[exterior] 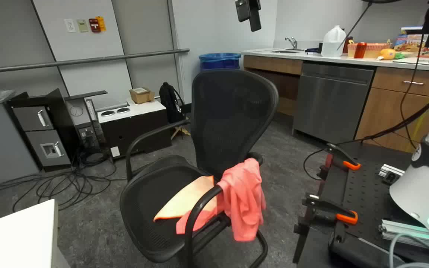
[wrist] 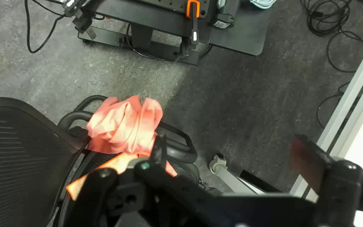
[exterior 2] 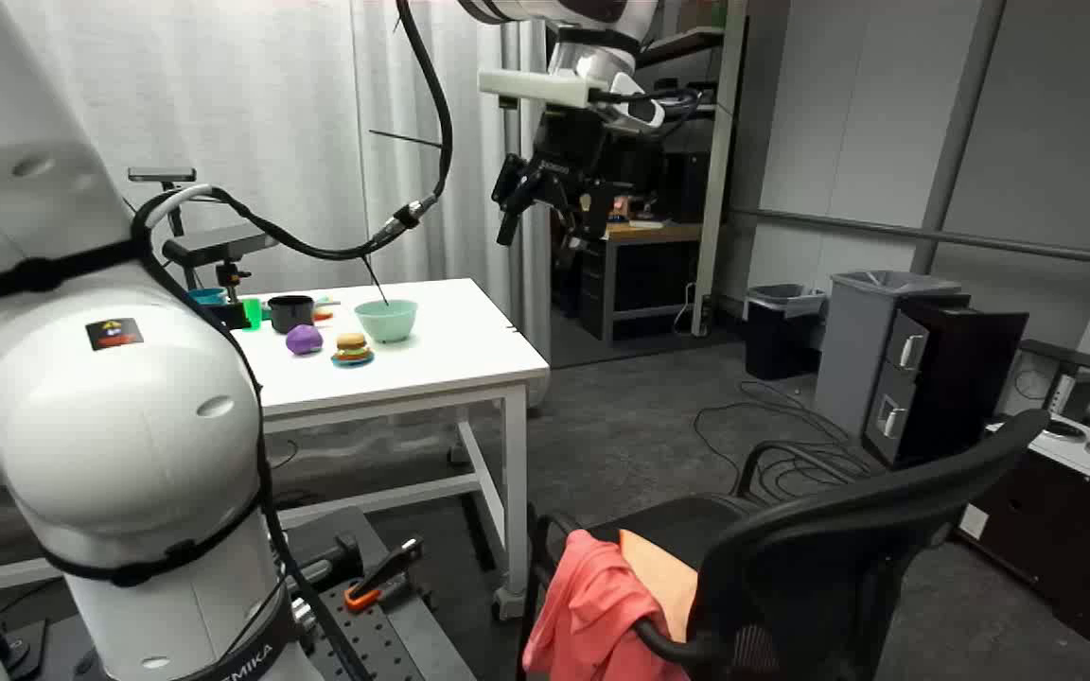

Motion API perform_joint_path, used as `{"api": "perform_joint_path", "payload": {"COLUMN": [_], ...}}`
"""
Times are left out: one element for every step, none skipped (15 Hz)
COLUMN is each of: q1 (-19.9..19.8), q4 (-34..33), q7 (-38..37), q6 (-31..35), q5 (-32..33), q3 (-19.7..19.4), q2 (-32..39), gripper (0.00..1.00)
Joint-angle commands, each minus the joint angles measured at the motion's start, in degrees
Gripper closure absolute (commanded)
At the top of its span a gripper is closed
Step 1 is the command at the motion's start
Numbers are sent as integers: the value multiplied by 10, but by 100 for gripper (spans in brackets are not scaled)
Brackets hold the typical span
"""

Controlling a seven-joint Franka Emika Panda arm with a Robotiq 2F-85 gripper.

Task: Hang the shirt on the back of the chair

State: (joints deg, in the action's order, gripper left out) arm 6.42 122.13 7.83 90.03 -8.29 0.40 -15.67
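Note:
The salmon-red shirt (exterior: 243, 201) lies bunched over one armrest of the black office chair (exterior: 231, 111), and part of it hangs down outside. It also shows in an exterior view (exterior 2: 592, 596) and in the wrist view (wrist: 124, 126). The chair's mesh backrest is bare; it also shows in an exterior view (exterior 2: 848, 530) and in the wrist view (wrist: 14, 157). My gripper (wrist: 234, 154) is open and empty, its fingers wide apart. In an exterior view the gripper (exterior 2: 553, 222) is high above the floor, well above the chair and apart from the shirt.
A flat orange-tan piece (exterior: 190, 197) lies on the chair seat beside the shirt. A black robot table (exterior: 367, 175) with clamps stands near the chair. A white table (exterior 2: 431, 369) holds bowls and toy food. Cables (exterior: 88, 178) lie on the floor.

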Motion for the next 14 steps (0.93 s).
{"api": "perform_joint_path", "payload": {"q1": [-8,-8,-8,-8,-8,-8,-8,-8,-8,-8,-9,-8,-8,-9], "q4": [-1,-1,-1,-1,-1,-1,-1,-1,-1,-1,0,1,2,7], "q7": [2,2,2,2,2,2,2,2,2,2,6,8,5,6], "q6": [-1,-1,-1,-1,-1,-1,-1,-1,-1,-1,12,37,63,94], "q5": [-2,-2,-2,-2,-2,-2,-2,-2,-2,-2,0,2,6,8], "q3": [8,8,8,8,8,8,8,8,8,8,7,10,11,12], "q2": [1,1,1,1,1,1,1,1,1,1,1,13,18,24], "gripper": [0,0,0,0,0,0,0,0,0,0,0,0,0,0]}}
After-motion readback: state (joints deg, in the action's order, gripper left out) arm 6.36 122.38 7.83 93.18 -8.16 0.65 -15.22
